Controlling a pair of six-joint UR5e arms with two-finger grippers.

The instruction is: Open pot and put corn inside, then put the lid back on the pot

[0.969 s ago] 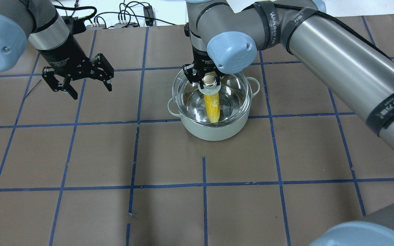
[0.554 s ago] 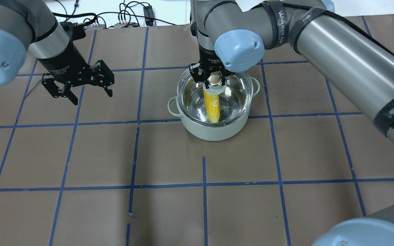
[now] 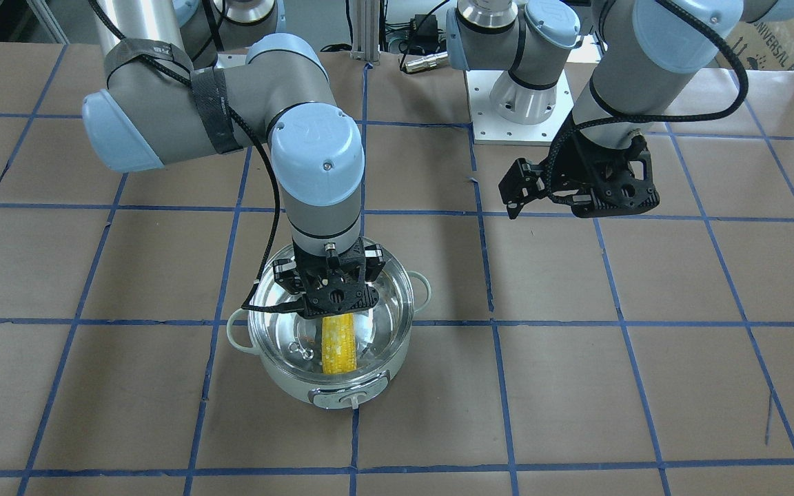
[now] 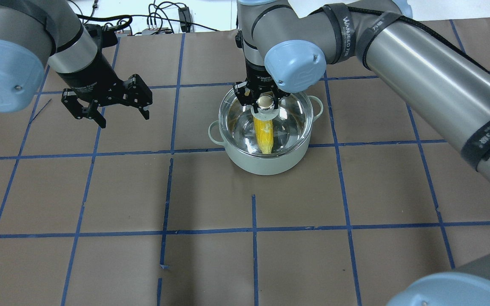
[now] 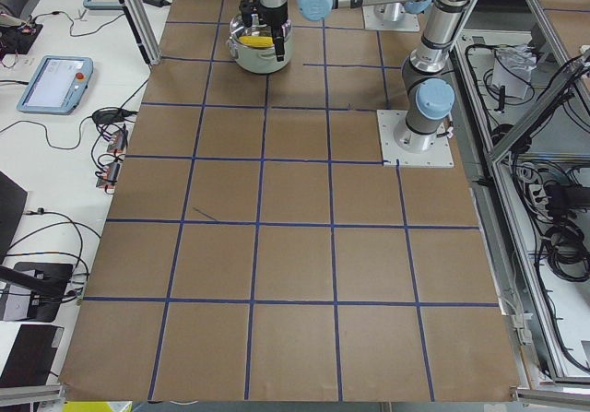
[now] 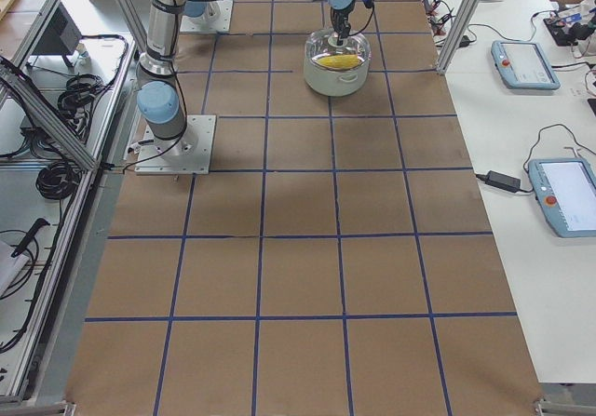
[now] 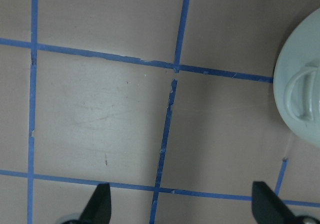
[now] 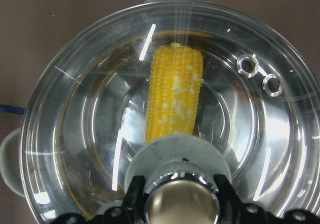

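The pale mint pot [image 4: 266, 165] stands mid-table with the yellow corn [image 4: 263, 134] lying inside it. The clear glass lid [image 4: 297, 115] lies level over the pot's mouth, at its rim. My right gripper [image 4: 265, 101] is shut on the lid's knob from above. The right wrist view shows the corn [image 8: 172, 98] through the lid's glass [image 8: 75, 108]. From the front, the right gripper [image 3: 333, 303] hides the knob. My left gripper [image 4: 123, 119] is open and empty, above the table to the left of the pot. The pot's side handle [image 7: 302, 91] shows in the left wrist view.
The table is brown paper with a grid of blue tape lines [image 4: 170, 123]. Cables and a power strip [image 4: 155, 25] lie beyond the far edge. The arms' white base plate [image 3: 521, 103] is at the robot's side.
The right gripper has barely moved the lid, so it still sits centred over the pot. The left gripper has moved a little right, toward the pot, still open.
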